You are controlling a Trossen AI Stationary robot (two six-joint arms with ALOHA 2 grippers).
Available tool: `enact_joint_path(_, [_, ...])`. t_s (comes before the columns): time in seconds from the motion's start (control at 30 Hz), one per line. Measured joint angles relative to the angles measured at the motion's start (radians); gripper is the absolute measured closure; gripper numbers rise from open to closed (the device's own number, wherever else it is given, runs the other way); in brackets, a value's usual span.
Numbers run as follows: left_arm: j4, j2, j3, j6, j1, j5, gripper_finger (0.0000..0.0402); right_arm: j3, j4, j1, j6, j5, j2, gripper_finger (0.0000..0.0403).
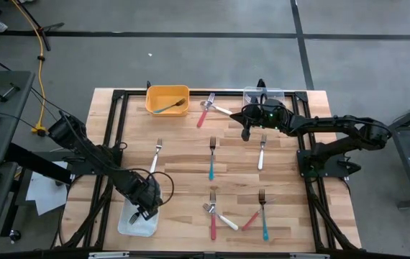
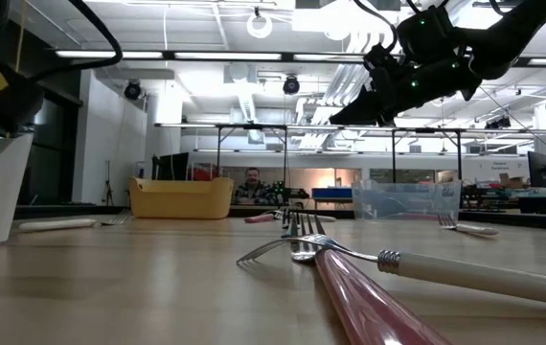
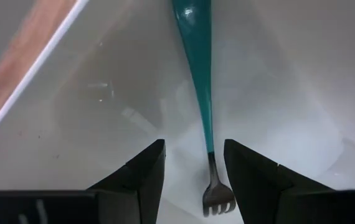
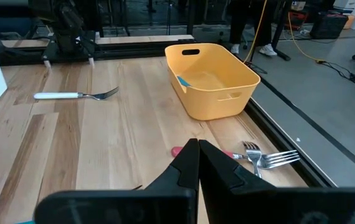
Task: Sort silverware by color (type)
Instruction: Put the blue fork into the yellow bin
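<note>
Teal-handled metal fork (image 3: 201,93) lies inside translucent white bin (image 3: 302,93), between spread fingers of left gripper (image 3: 193,171), not yet grasped; handle top cut off. Bin sits at table's near-left corner (image 1: 139,224). Right gripper (image 1: 247,134) hovers beside clear plastic bin (image 1: 263,96), fingers pressed together, empty. Yellow plastic bin (image 1: 167,98), left of clear bin, holds teal fork (image 1: 169,108). Other forks scattered across wooden table (image 1: 183,165); crossed red and white forks (image 2: 350,264) sharp in low view.

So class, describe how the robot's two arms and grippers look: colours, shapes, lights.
Both arms are dark, jointed tubes. The right arm's wrist shows small green lights near the right gripper. The left gripper has two black, wedge-shaped fingers tapering to the tips. The right gripper's fingers are equally black and angular.
</note>
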Motion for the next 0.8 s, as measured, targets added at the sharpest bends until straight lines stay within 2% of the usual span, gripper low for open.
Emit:
enact_joint_path(0.37, [0.022, -0.004, -0.038, -0.002, 0.002, 0.0, 0.0244, 0.0, 0.0, 0.0, 0.0, 0.0, 0.0, 0.0402])
enact_joint_path(0.63, [0.028, -0.011, -0.041, 0.013, 0.013, 0.024, 0.0264, 0.0, 0.0, 0.0, 0.0, 0.0, 0.0, 0.0402])
enact_joint_path(0.8, [0.048, -0.025, -0.043, 0.016, 0.031, 0.03, 0.0254, 0.0, 0.0, 0.0, 0.0, 0.0, 0.0, 0.0402])
